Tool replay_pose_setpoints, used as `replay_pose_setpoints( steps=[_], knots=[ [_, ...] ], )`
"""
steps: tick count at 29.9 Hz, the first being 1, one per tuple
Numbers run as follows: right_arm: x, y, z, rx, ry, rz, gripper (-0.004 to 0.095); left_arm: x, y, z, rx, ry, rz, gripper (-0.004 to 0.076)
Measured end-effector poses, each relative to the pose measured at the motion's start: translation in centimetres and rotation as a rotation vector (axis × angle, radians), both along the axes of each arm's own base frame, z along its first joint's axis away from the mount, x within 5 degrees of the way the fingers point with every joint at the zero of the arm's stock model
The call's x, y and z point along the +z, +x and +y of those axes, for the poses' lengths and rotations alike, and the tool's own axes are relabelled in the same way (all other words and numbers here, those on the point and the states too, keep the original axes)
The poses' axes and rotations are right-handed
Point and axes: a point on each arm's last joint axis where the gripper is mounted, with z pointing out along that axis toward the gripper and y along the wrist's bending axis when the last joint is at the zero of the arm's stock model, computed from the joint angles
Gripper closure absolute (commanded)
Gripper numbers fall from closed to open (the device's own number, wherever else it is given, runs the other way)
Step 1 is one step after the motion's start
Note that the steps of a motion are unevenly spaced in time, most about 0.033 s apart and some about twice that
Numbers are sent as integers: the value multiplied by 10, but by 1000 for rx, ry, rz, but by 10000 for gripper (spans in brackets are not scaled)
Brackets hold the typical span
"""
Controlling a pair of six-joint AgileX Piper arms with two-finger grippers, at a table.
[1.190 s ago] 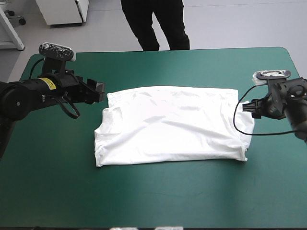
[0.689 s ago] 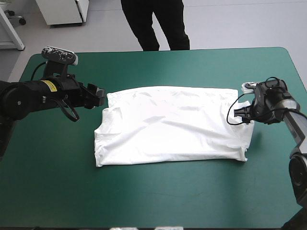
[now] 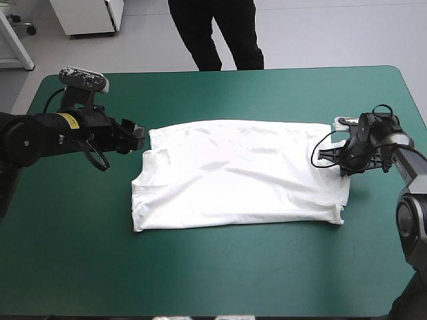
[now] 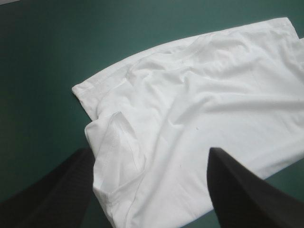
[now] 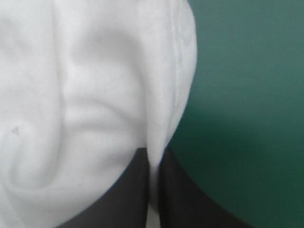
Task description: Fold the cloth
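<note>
At frame left the left pincer (image 3: 138, 131), fingers apart, seems just short of the T-shirt (image 3: 237, 177), flat at centre of the tabletop (image 3: 200, 280) with long axis left-right; at frame right the right pincer (image 3: 333, 159) is clamped on its edge.

Overhead, the high camera sits above and behind the robot and looks forward and down, taking in the whole teal-green table (image 3: 220, 280) and both arms. The left wrist camera looks along the left gripper (image 4: 151, 151) from a short way off, and the T-shirt (image 4: 204, 104) spreads ahead of its parted fingers (image 4: 61, 190). The right wrist camera is pressed close, with the T-shirt's edge pinched in the right gripper (image 5: 153, 159). All three views share the T-shirt.
</note>
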Motion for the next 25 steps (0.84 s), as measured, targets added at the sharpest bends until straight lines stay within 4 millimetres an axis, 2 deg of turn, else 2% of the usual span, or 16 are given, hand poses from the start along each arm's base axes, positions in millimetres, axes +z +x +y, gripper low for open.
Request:
replay_pose_setpoints(
  steps=[6,8,10,12,14,19,21,25],
  knots=[
    [12,8,-1,20,-14,10,925,0,-3,1,-3,6,15,230],
    [23,11,-1,37,1,-13,925,1,-5,2,-3,5,11,230],
    [43,14,4,55,46,-68,925,3,-7,2,-4,4,4,230],
    [62,14,13,85,94,-120,925,4,-9,3,-5,4,0,230],
    [72,12,24,117,116,-145,925,4,-10,3,-5,4,0,230],
    [66,12,61,222,130,-125,925,4,-10,3,-6,6,3,230],
    [58,15,75,259,134,-110,925,4,-10,3,-6,6,3,230],
    [33,21,92,295,134,-52,924,3,-11,3,-8,10,13,230]
  ],
)
